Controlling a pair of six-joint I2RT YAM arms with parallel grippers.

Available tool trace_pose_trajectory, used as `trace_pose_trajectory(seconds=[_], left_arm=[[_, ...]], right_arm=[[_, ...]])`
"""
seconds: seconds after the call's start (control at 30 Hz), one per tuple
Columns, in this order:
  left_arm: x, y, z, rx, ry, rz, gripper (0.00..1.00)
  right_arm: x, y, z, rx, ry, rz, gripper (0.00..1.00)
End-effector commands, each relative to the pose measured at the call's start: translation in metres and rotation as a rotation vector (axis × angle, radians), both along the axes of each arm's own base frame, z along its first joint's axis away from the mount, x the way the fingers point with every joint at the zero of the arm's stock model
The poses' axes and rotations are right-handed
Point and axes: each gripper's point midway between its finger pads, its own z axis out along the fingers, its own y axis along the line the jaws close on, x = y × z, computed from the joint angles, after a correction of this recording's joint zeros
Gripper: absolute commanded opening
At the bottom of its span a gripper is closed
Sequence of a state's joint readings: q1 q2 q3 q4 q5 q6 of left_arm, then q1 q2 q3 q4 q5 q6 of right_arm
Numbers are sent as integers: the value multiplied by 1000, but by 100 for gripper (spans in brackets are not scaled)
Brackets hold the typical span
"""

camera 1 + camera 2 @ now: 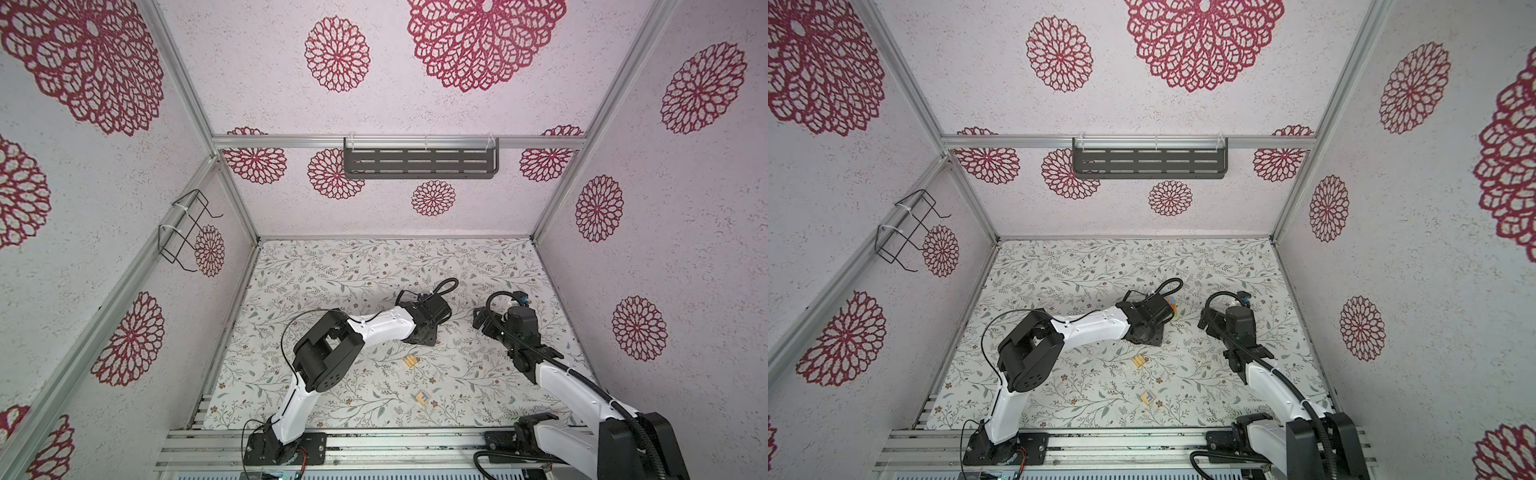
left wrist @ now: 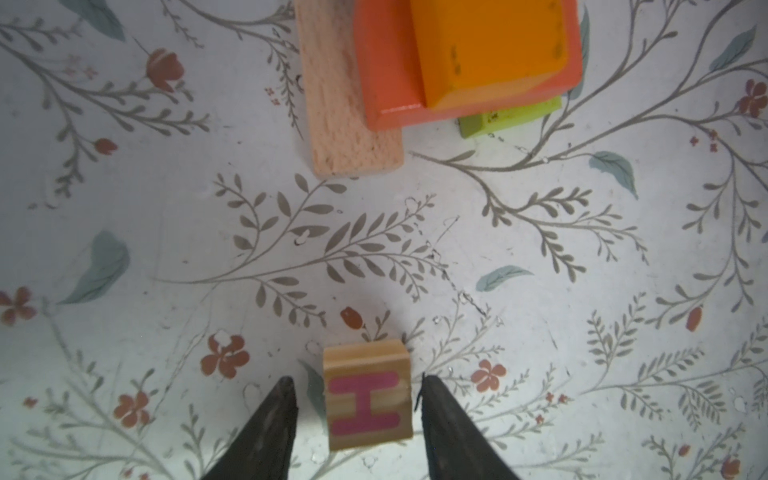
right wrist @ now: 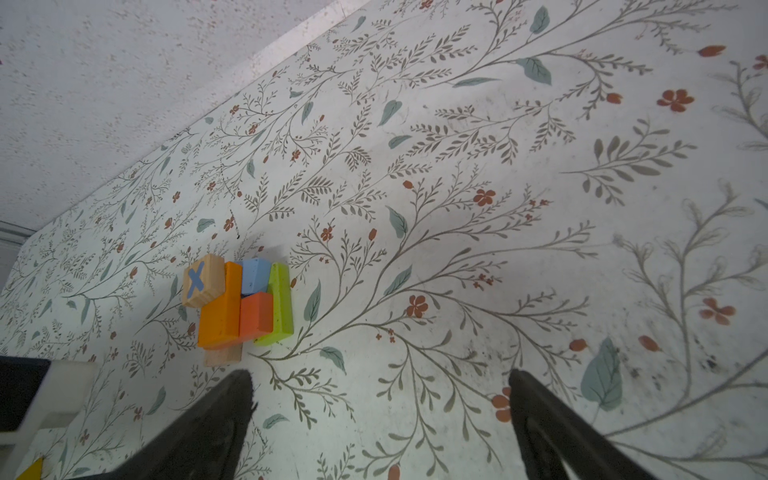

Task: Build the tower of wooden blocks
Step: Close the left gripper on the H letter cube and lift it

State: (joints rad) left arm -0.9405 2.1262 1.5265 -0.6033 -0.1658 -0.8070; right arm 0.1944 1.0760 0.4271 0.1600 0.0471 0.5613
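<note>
In the left wrist view a natural wood cube with a pink letter (image 2: 365,399) sits on the table between my left gripper's (image 2: 357,382) fingers. A narrow gap shows on each side, so the jaws are open around it. Beyond it stands the tower (image 2: 457,75): a tan bar (image 2: 349,124) and a lime block (image 2: 511,118) below, orange blocks above. The right wrist view shows the same tower (image 3: 245,303) with a blue block (image 3: 255,274) and a blue-X cube (image 3: 203,280). My right gripper (image 3: 380,399) hangs open and empty to its right.
In both top views a small group of tan bars (image 1: 411,362) (image 1: 1140,361) and a letter cube (image 1: 424,398) (image 1: 1148,398) lie loose on the floral table, nearer the front. The left wrist covers most of the tower (image 1: 1173,309). Walls close in the table's sides and back.
</note>
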Motion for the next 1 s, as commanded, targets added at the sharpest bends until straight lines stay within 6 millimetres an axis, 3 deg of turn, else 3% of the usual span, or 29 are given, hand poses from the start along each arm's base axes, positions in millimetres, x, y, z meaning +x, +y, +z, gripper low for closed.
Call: trace_pose_trajectory(seconds=[0.0, 0.4, 0.57, 0.97], left_arm=[[0, -8, 5, -11, -7, 10, 47], [-1, -10, 14, -1, -14, 6, 40], [-2, -7, 10, 29, -4, 5, 47], [-4, -11, 2, 59, 15, -9, 47]], right_arm=[[5, -1, 18, 14, -54, -7, 99], [3, -2, 24, 14, -68, -8, 99], [2, -2, 26, 13, -72, -8, 99], [2, -2, 26, 16, -74, -7, 99]])
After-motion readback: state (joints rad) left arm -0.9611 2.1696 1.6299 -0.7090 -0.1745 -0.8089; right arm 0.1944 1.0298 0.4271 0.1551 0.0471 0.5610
